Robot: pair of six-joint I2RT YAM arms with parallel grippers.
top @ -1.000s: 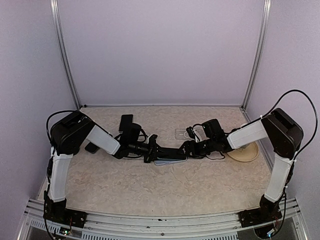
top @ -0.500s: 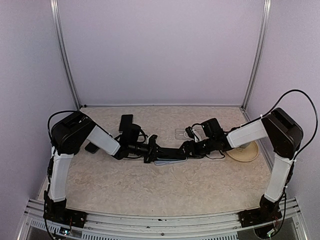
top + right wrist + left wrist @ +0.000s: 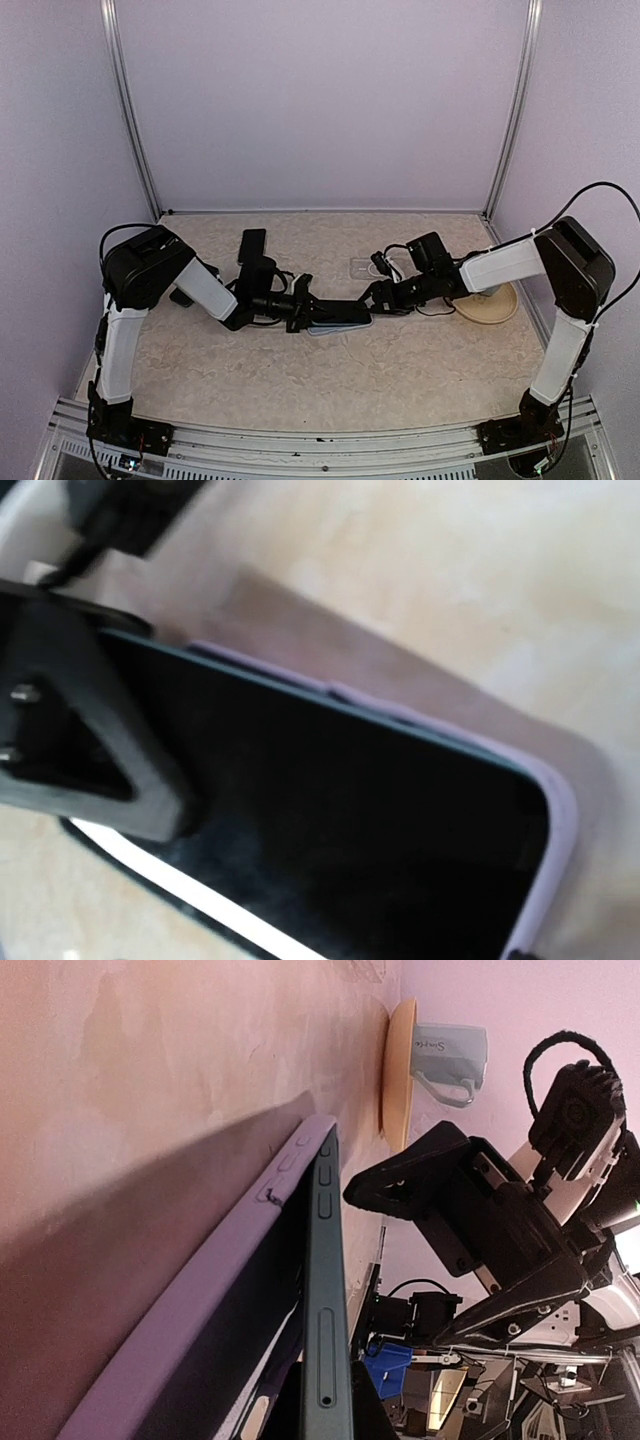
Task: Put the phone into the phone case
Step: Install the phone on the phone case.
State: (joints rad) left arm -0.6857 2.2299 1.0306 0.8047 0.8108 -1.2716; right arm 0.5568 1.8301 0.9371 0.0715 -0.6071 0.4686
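The phone [image 3: 342, 311], dark with a black screen [image 3: 330, 820], lies slanted over the lilac phone case [image 3: 338, 327] in the middle of the table. In the left wrist view its green edge [image 3: 325, 1310] stands just above the case's rim [image 3: 225, 1280]. My left gripper [image 3: 302, 306] is shut on the phone's left end, one finger on each face [image 3: 372, 1412]. My right gripper [image 3: 378, 296] hovers open over the phone's right end, where the case rim [image 3: 556, 825] wraps the corner. Its own fingertips stay outside the right wrist view.
A beige plate [image 3: 492, 307] sits at the right, partly under the right arm, with a white mug [image 3: 450, 1050] on it. A dark flat object [image 3: 251, 244] lies behind the left wrist. Another dark object [image 3: 181, 296] is by the left arm. Cables [image 3: 432, 311] trail beside the right gripper.
The left forearm and the left gripper with the phone have hardly moved. The right arm has edged a little to the right.
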